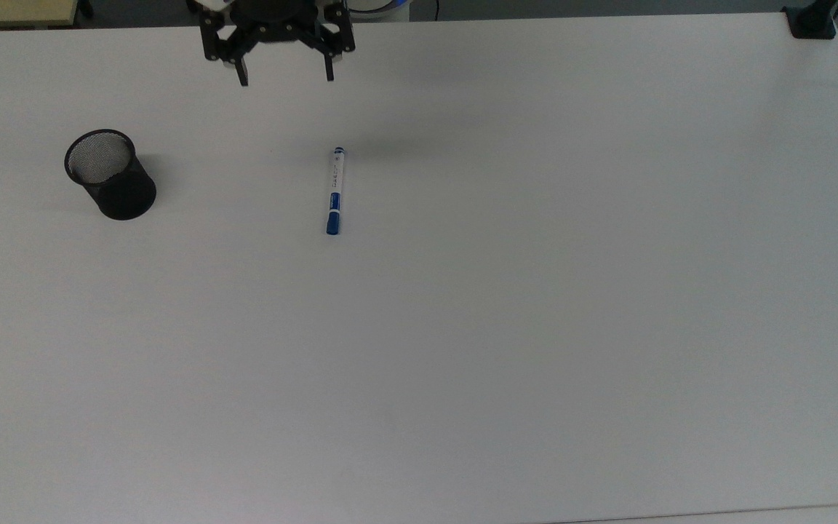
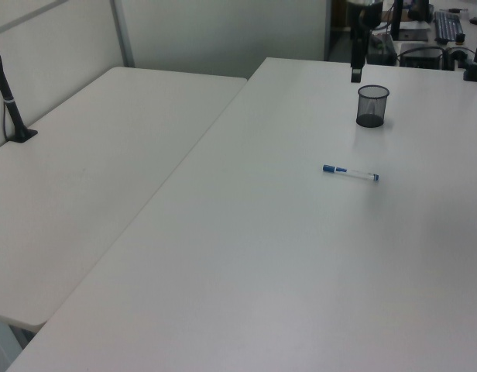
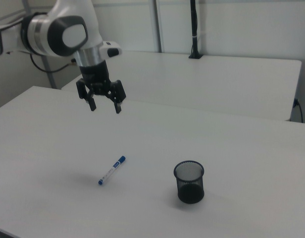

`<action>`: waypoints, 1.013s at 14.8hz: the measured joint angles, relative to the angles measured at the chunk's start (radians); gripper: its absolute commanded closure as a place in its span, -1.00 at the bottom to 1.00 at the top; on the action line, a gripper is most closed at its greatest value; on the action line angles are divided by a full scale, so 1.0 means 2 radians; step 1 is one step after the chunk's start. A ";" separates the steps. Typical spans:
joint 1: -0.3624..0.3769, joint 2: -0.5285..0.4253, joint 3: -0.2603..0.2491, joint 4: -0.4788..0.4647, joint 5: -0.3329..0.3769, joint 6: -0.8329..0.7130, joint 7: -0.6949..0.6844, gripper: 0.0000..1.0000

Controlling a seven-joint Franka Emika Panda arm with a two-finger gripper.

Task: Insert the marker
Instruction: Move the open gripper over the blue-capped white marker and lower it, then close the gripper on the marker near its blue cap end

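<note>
Hanging released above the white table (image 1: 535, 327), the black claw (image 1: 286, 77) must drop toward six o'clock onto the white-and-blue marker (image 1: 334, 191), then reach the black mesh cup (image 1: 109, 173).

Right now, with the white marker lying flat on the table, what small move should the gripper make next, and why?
Probably lower toward the white blue-capped marker: the open gripper hangs above the white table, holding nothing, and the black mesh cup stands empty.
</note>
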 measured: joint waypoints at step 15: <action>0.026 0.126 0.003 -0.142 -0.047 0.279 0.171 -0.24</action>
